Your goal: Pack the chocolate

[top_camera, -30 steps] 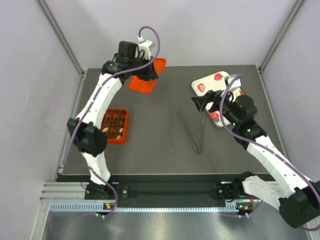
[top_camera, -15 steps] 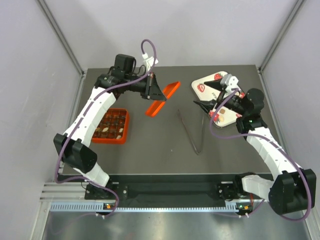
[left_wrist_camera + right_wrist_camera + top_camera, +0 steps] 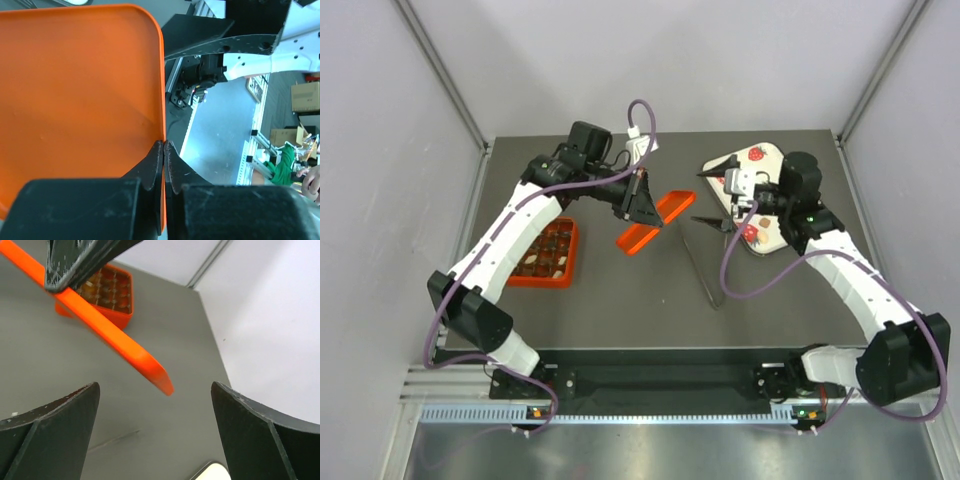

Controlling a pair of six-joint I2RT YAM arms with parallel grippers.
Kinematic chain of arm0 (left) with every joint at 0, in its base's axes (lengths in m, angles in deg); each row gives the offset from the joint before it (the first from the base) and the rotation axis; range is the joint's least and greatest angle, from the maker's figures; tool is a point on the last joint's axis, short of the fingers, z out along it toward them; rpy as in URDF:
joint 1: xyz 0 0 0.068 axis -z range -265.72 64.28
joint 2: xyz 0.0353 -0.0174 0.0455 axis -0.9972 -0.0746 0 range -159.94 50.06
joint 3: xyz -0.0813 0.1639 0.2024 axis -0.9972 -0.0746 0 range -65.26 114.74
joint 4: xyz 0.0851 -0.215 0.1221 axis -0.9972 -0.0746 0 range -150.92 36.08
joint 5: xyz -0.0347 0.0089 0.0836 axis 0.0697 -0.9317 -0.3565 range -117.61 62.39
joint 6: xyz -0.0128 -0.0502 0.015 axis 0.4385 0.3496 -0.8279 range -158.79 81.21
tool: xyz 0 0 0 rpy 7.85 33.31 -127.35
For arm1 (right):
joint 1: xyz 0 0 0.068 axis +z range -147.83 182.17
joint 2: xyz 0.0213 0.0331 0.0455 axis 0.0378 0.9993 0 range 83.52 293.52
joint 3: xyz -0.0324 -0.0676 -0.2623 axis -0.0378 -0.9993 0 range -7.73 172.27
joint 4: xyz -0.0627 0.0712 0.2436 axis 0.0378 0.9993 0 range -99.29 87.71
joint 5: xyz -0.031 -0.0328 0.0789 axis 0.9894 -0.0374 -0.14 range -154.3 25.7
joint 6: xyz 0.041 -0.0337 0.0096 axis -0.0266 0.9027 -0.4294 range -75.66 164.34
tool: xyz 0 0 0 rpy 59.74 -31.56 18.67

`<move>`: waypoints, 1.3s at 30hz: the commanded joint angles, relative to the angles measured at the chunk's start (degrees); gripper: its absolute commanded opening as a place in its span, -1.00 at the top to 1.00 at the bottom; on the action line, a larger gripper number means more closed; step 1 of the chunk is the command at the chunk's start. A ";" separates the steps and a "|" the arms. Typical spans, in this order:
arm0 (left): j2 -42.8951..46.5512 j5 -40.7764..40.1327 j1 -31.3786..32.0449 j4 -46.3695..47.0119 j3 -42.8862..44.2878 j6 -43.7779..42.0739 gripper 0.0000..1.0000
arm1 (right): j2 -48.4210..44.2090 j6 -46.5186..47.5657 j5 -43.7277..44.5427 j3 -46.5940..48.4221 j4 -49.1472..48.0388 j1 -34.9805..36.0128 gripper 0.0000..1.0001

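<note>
In the orange box (image 3: pixel 546 253), resting on the worktop (image 3: pixel 620 310): the chocolate (image 3: pixel 548 248), dark pieces and a few pale ones sitting in the square compartments. Also in the right wrist view, chocolate (image 3: pixel 107 287) inside the box (image 3: pixel 107 295), well beyond the lid.

Right of the box and lifted off the worktop: the orange lid (image 3: pixel 650 222), pinched at one edge by the left claw (image 3: pixel 642 203). Clenched hard on that edge in the left wrist view, left claw (image 3: pixel 164 145) with its fingertips meeting on the thin rim of the lid (image 3: pixel 75 100).

Long axis of the lid slanting away from the box, near end toward the box, far end toward the right claw (image 3: pixel 702 198). Seems tipped up on edge rather than lying flat.

Right claw spread wide and grasping nothing. In its own view, right claw (image 3: pixel 155 425) aimed at the rounded free corner of the lid (image 3: pixel 110 337), corner ahead of the fingers and apart from both.

Judged from this: lid bound for the right claw, away from the box. Left arm the nearer to the box by far; right claw well apart from it, on the lid's far side. Tongs (image 3: pixel 705 265) lying untouched on the worktop, further right of the box than the lid.
</note>
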 commanded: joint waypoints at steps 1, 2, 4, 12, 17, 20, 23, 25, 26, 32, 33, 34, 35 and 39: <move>1.77 0.09 1.06 -1.77 0.70 -4.15 1.00 | 1.81 9.33 -3.42 3.77 6.71 1.59 -0.83; 1.60 -0.26 1.50 -2.21 0.79 -4.77 1.00 | 2.42 10.47 -4.38 4.82 9.42 1.77 -0.82; 1.25 -1.13 2.29 -4.48 1.23 -7.84 1.00 | 3.30 13.46 -5.01 5.44 11.63 2.64 -0.78; -1.39 -2.71 5.02 -8.27 3.69 -13.91 1.00 | 4.80 17.86 -5.71 4.65 15.51 7.04 -0.34; -2.53 -10.26 5.11 -7.84 6.06 -14.62 1.00 | 5.07 13.40 -6.15 4.47 15.51 8.01 0.65; -4.29 -18.27 4.23 -5.91 10.89 -12.07 1.00 | 6.12 9.53 -8.52 4.65 13.33 8.01 0.99; -5.96 -23.80 2.04 -3.01 16.86 -6.82 0.91 | 6.47 -5.10 -8.26 3.78 3.87 8.27 1.00; -5.79 -26.96 -0.59 0.84 19.42 -2.24 0.60 | 6.12 -11.11 -6.69 2.90 -2.21 8.45 1.00; -5.35 -28.20 -1.47 2.17 19.86 -0.83 0.28 | 5.95 -14.62 -5.46 1.94 -5.55 8.45 1.00; 0.27 -32.42 -10.79 10.17 19.08 5.33 -0.65 | 6.47 -34.56 0.43 2.71 -15.86 8.80 1.00; 1.15 -32.86 -12.19 10.70 17.94 5.51 -0.68 | 7.17 -37.57 1.31 2.80 -17.09 8.89 1.00; 2.90 -33.13 -14.90 11.14 17.32 5.51 -0.70 | 7.61 -41.43 3.50 2.89 -19.88 8.98 1.00; 3.70 -33.04 -16.41 11.58 16.62 5.60 -0.71 | 8.22 -47.90 4.74 3.85 -20.61 9.06 1.00; 6.77 -29.63 -26.85 10.80 12.41 7.79 -0.67 | 13.83 -62.45 10.71 8.77 -20.36 10.03 1.00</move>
